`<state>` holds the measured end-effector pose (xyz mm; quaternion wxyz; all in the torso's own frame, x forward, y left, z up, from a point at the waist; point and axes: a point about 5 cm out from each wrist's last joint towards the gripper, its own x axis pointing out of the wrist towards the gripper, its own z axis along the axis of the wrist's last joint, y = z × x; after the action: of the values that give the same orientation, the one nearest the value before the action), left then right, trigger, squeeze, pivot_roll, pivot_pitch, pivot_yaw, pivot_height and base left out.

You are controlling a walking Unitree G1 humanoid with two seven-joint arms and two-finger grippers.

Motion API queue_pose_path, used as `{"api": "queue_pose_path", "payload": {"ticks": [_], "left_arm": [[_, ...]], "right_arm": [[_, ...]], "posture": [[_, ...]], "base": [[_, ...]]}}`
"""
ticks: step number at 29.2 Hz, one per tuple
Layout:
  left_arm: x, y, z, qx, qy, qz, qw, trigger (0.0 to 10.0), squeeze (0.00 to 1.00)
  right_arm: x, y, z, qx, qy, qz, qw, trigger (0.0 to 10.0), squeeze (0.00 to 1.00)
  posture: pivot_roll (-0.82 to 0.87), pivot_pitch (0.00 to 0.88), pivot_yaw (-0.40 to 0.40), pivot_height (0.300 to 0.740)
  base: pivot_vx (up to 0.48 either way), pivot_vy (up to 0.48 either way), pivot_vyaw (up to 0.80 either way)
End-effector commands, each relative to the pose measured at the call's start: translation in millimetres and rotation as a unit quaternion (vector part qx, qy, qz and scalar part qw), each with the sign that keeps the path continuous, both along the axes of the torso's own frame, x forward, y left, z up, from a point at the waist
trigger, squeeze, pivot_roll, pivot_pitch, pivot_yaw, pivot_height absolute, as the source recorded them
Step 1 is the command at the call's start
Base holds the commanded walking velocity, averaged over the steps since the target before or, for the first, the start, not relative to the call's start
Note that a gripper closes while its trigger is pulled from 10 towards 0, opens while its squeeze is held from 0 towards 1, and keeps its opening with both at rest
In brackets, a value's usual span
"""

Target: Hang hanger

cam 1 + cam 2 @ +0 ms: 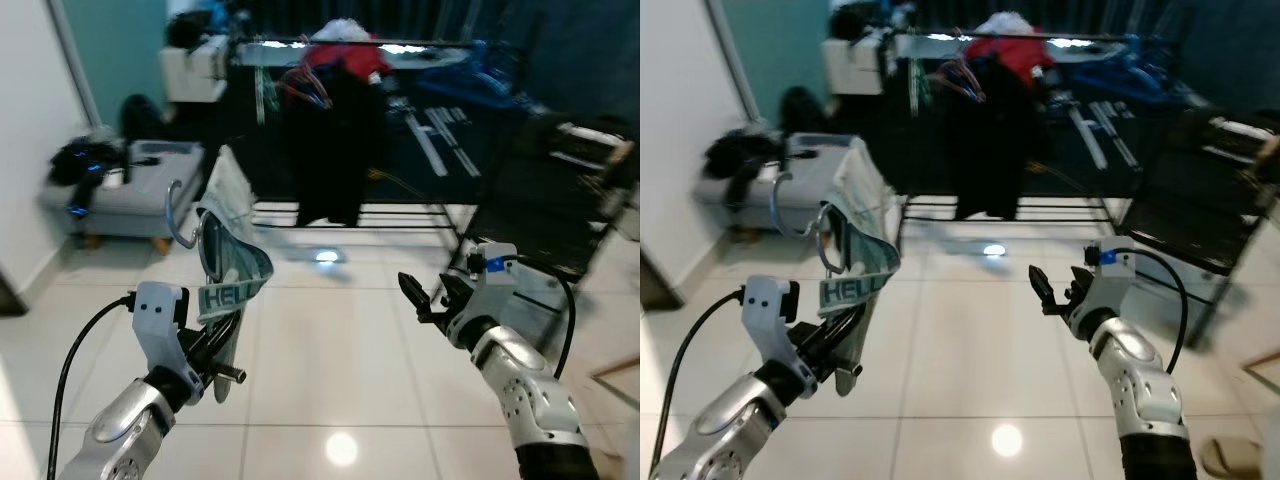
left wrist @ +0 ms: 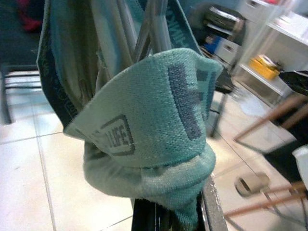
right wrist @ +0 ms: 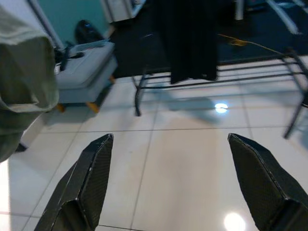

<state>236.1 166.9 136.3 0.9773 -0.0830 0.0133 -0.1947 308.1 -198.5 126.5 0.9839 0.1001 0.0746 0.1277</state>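
Observation:
My left gripper is shut on a hanger draped with a pale green garment that has a teal lettered waistband. The hanger's metal hook curls up at upper left of the cloth. It is held over the tiled floor, well short of the clothes rack, whose top rail carries dark and red clothes. My right gripper is raised at the right, open and empty, with its two fingers wide apart over the tiles.
A grey ottoman with dark items stands at the left wall. A black chair stands at the right. Wooden chair legs and a slipper lie to the side. White tiles stretch between me and the rack.

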Motion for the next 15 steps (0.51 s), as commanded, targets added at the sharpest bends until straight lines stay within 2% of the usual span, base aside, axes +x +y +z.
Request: {"api": "queue_pose_path", "payload": {"ticks": [1,6,13,15], "left_arm": [[0.0,-1.9,2.8,0.01,-0.013,-0.009,1.0,10.0,0.0],[-0.3,-3.4,4.7,0.015,-0.019,-0.014,1.0,10.0,0.0],[1.6,-13.4,9.6,0.043,-0.03,-0.034,0.998,10.0,0.0],[5.8,-24.3,12.4,0.067,-0.036,-0.038,0.996,10.0,0.0]], "right_arm": [[0.0,-1.3,-1.2,0.002,-0.001,-0.002,1.0,10.0,0.0],[-0.3,-1.9,-0.2,-0.005,-0.007,-0.004,1.0,10.0,0.0],[-0.1,-1.3,0.0,-0.01,-0.01,-0.003,1.0,10.0,0.0],[-0.7,-0.8,-0.5,-0.012,-0.011,-0.001,1.0,10.0,0.0]], "posture": [[-0.04,0.009,-0.033,0.74],[-0.04,0.011,-0.024,0.74],[-0.05,0.004,-0.018,0.74],[-0.05,0.002,-0.013,0.74]], "base": [[0.48,0.0,0.0],[0.48,0.0,0.0],[0.48,0.0,-0.72],[0.48,0.0,-0.8]]}}
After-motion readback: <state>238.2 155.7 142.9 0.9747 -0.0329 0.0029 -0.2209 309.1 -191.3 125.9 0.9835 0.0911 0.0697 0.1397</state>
